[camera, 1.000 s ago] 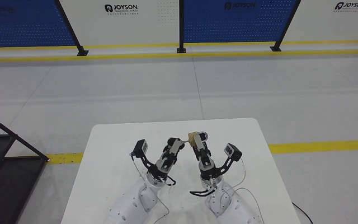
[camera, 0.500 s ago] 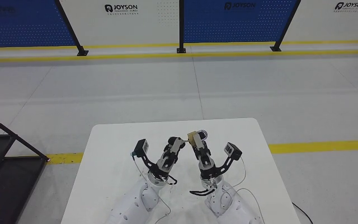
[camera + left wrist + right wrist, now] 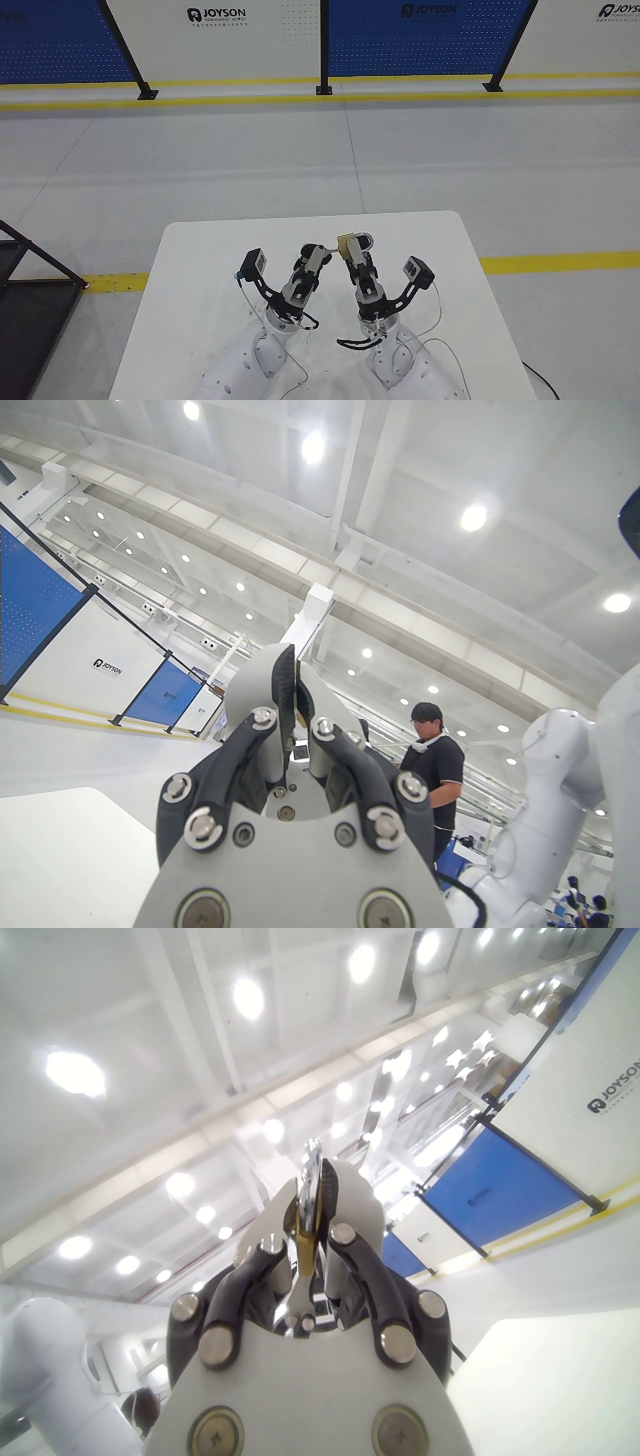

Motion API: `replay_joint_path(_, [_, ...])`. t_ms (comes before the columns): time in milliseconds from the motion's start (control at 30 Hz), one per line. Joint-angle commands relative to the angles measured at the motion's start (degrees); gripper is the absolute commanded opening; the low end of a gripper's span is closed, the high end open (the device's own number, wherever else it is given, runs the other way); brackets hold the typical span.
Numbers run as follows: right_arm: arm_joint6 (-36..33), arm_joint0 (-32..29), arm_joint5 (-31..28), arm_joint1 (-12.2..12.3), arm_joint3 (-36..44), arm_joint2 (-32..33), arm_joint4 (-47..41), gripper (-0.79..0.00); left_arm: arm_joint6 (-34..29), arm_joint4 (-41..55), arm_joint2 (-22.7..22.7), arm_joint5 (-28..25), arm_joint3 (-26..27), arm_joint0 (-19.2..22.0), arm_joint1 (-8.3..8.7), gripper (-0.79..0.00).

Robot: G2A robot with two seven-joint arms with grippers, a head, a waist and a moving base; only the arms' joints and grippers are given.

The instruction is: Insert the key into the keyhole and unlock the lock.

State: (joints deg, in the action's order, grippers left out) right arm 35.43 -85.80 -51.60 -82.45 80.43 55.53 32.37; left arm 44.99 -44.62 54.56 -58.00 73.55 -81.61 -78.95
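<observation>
Table (image 3: 200,290) white, both arms raised over its middle with the gripper tips close together, well above the surface.

Right gripper (image 3: 352,252) is clamped on the lock (image 3: 346,245). My right wrist cam shows the fingers (image 3: 350,1198) pinching the brass body edge-on, with almost no gap beyond the lock's thickness. A silver part (image 3: 312,1155) sticks out past the fingertips.

Lock's long axis runs roughly across the table, left to right. The brass body end faces the left gripper and the shackle (image 3: 363,240) points away, toward the robot's right. I can't make out the keyhole.

Left gripper (image 3: 318,256) is pinched nearly closed. On the left wrist cam, the pads (image 3: 285,680) hold a thin flat piece with a brassy edge (image 3: 298,700), which I take to be the key.

From the top view, a thin sliver (image 3: 330,249) spans the gap from the left fingertips to the lock body. It lies along the lock's axis and points at the body end. It's too small for me to tell whether the tip touches the lock or is inside it.
</observation>
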Motion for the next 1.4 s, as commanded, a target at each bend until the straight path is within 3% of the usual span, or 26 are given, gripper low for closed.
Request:
replay_joint_path(0, [0.8, 0.0, 0.5, -0.2, -0.2, 0.0, 0.9, -0.785, 0.1, 0.0, 0.1, 0.0, 0.0, 0.0, -0.14, -0.785])
replay_joint_path(633, [8.6, 0.4, 2.3, -2.0, -2.0, -0.3, 7.4, -0.785, 0.0, 0.5, 0.2, 0.0, -0.4, -0.1, -1.23, -0.785])
replay_joint_path(1367, [9.1, 0.4, 2.0, -2.9, -2.9, 0.6, 8.4, -0.785, -0.4, -0.1, 0.6, 0.0, -1.1, -0.2, -2.08, -0.785])
